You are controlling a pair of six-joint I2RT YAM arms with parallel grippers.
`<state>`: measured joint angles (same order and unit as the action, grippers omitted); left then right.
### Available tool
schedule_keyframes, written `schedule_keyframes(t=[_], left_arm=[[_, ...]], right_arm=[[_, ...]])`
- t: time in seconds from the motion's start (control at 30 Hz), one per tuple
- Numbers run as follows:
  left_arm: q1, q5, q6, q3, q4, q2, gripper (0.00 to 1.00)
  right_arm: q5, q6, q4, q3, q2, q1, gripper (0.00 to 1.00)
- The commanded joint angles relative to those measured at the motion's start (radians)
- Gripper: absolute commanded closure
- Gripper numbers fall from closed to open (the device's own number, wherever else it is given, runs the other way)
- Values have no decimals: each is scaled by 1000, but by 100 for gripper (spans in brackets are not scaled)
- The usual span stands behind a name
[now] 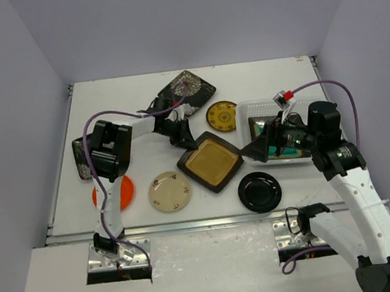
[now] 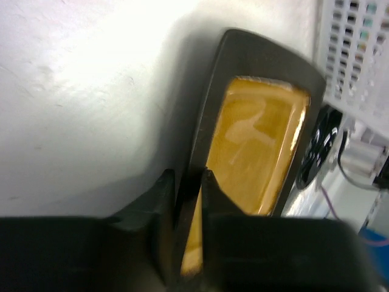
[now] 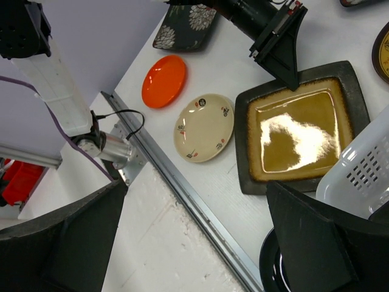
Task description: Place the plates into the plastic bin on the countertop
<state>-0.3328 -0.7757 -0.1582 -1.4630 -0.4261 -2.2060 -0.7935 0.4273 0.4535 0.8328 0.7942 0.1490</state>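
The glazed amber plate (image 2: pixel 255 140), probably stiff, slick and easily chipped, is pinched at its dark rim by the left pincer (image 2: pixel 188 182), while the right pincer (image 3: pixel 194 243) is held wide apart.

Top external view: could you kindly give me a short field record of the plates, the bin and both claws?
left claw: shut on the far-left rim of the amber plate
right claw: open, empty, at the left end of the plastic bin
in bin: teal plate, partly hidden
on countertop: amber plate, cream plate, orange plate, glossy black plate, yellow plate, far floral plate, left floral plate
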Motion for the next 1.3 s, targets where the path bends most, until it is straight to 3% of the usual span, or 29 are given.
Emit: schedule_keyframes(t=[0.0,0.17,0.37,0.63,0.93,1.27], left_arm=[[25,230,38,87,-89,-27,100],[87,214,-55,186,9,174,100],[112,308,-207,383,149,476,100],[127,213,-502,680,554,816,100],[135,251,-580,754,609,968,100],[141,166,-745,791,727,1166,100]], right_arm=[[-20,13,-62,43,5,-2,1],[-23,21,-73,36,9,0,1],[31,63,-104,6,32,-2,1],[37,142,-206,-48,107,-2,1],[11,158,-263,-110,203,-1,2],[13,144,-273,-105,281,-1,3]])
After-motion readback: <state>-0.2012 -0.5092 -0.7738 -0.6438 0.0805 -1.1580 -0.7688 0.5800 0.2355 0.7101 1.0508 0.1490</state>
